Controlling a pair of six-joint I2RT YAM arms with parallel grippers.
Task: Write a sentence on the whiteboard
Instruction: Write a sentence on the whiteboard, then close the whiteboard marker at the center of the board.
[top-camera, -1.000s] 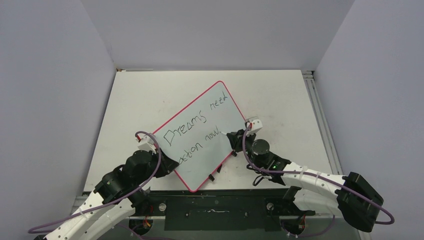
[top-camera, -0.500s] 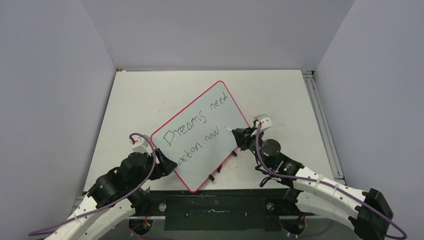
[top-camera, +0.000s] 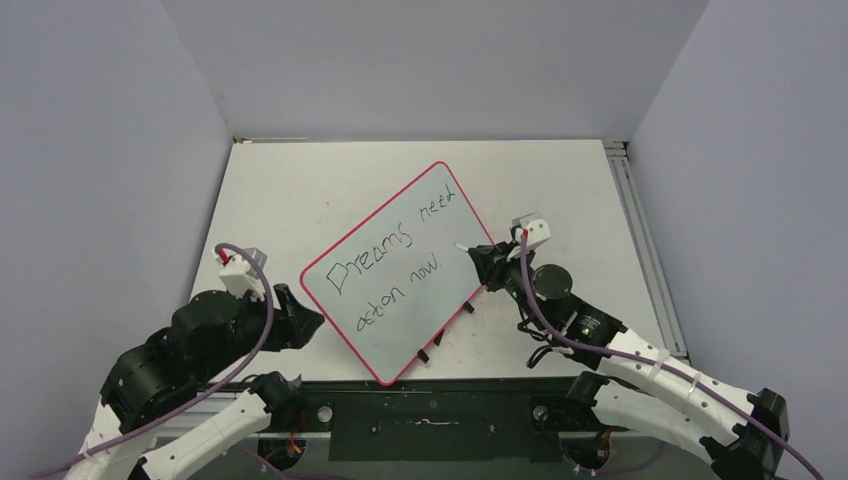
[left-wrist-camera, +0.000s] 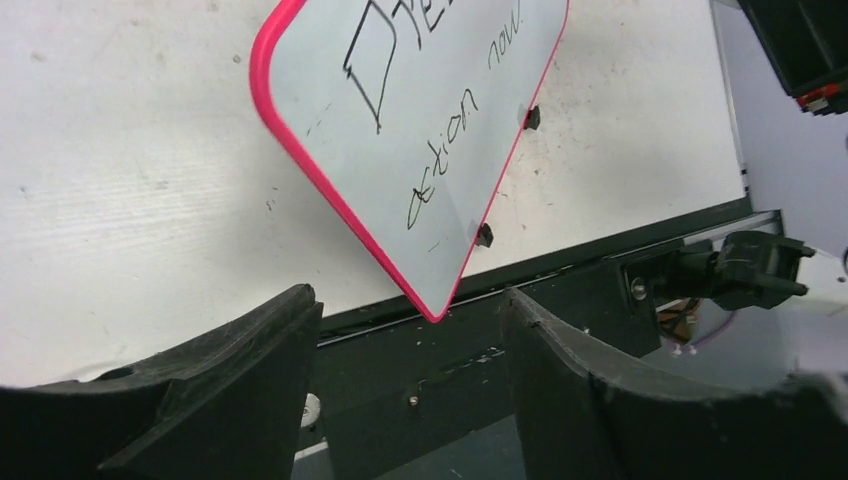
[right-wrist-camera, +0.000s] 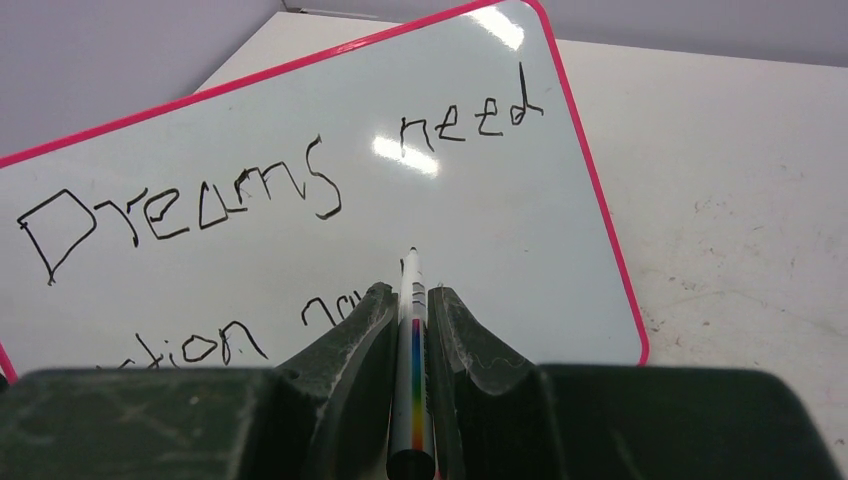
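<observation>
The whiteboard (top-camera: 400, 335) sits slanted mid-tabletop (top-camera: 300, 190), its sentence (top-camera: 385, 268) reading "Dreams need action now" in two rows. My right pincer (right-wrist-camera: 410, 300) grips a marker (right-wrist-camera: 412, 340) at the board's right edge, tip pointing over the white surface beside "now"; whether it touches, I cannot tell. My left pincer (left-wrist-camera: 410, 310) gapes wide and empty, just off the board's near-left corner.

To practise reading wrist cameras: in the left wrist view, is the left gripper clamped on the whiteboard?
No, the left gripper is open, and the whiteboard lies beyond its fingertips, not between them.
</observation>
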